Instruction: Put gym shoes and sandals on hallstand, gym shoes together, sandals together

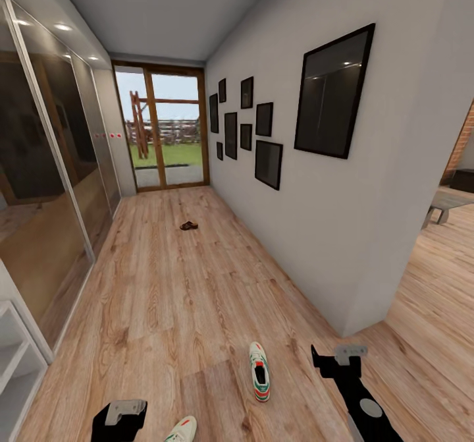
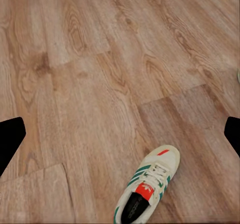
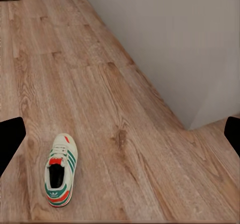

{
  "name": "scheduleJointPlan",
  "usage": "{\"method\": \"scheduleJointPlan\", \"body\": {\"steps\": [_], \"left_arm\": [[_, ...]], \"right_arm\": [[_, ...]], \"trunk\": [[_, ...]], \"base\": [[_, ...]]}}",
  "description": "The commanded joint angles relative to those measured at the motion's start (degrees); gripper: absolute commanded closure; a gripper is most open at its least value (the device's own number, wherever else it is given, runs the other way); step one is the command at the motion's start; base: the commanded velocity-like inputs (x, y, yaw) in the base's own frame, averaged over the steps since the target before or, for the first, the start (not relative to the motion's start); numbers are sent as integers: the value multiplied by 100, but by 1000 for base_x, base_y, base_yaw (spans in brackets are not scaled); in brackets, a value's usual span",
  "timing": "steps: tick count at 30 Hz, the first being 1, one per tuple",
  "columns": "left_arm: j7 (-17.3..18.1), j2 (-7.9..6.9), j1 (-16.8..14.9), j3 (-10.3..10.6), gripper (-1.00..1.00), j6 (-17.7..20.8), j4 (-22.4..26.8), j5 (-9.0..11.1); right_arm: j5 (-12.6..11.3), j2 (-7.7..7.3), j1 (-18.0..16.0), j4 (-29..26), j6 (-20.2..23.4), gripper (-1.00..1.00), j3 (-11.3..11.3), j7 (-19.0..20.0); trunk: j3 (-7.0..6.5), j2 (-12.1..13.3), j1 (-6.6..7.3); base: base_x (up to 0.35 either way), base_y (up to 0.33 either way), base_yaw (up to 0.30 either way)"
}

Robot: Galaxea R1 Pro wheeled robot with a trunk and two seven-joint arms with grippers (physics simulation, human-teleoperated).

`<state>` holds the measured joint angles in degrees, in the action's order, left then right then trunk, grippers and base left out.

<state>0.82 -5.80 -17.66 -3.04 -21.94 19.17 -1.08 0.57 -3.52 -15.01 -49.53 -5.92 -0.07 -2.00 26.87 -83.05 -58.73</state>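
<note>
I'm looking down a long corridor; the corridor floor point(image 1: 164, 284) is wood-grain plank, w/ a white wall point(image 1: 342, 185) carrying dark picture frames point(image 1: 334, 93) on the right, mirrored sliding doors point(image 1: 39, 185) on the left and a glass door point(image 1: 168, 129) at the far end. A pale shelf unit point(image 1: 16, 356) sits low at the left edge. Both arms hang low. Left gripper point(image 1: 125, 410) and right gripper point(image 1: 349, 352) are spread wide, holding nothing. One gym shoe point(image 1: 259, 371) lies flat on the floor between the arms; a second gym shoe point(image 1: 180, 430) sits just beside the left gripper. A sandal point(image 1: 189, 225), poss. two, lies far down the corridor.
</note>
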Motion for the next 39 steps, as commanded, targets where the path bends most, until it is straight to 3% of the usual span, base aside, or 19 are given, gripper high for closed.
{"method": "scheduleJointPlan", "body": {"steps": [1,11,22,27,33,39], "left_arm": [[10,2,-7,-21,-100,-21,-13,-31],[14,-3,-35,-35,-100,0,-35,-356],[57,23,-45,-31,-100,15,-4,-388],[306,13,-91,-31,-100,115,15,-447],[653,-9,-311,-29,-100,652,19,-509],[753,-29,-640,-25,-100,1057,21,-703]], "right_arm": [[9,-1,-7,10,-7,-100,9,-19],[-4,-6,-19,26,27,-100,-4,-20],[-15,-8,-19,-16,33,-100,-33,-34],[-20,-8,-19,-227,65,-100,-36,-40],[-8,-8,-19,-847,532,-100,-30,-45],[-18,-6,-28,-1546,1566,-100,-35,-46]], "trunk": [[6,-3,0],[6,-3,0],[203,-444,-241],[293,-645,-351],[401,-886,-483],[509,-1126,-615]], "base": [[0,0,0],[0,0,0],[0,0,0],[0,0,0],[0,0,0],[0,0,0]]}}
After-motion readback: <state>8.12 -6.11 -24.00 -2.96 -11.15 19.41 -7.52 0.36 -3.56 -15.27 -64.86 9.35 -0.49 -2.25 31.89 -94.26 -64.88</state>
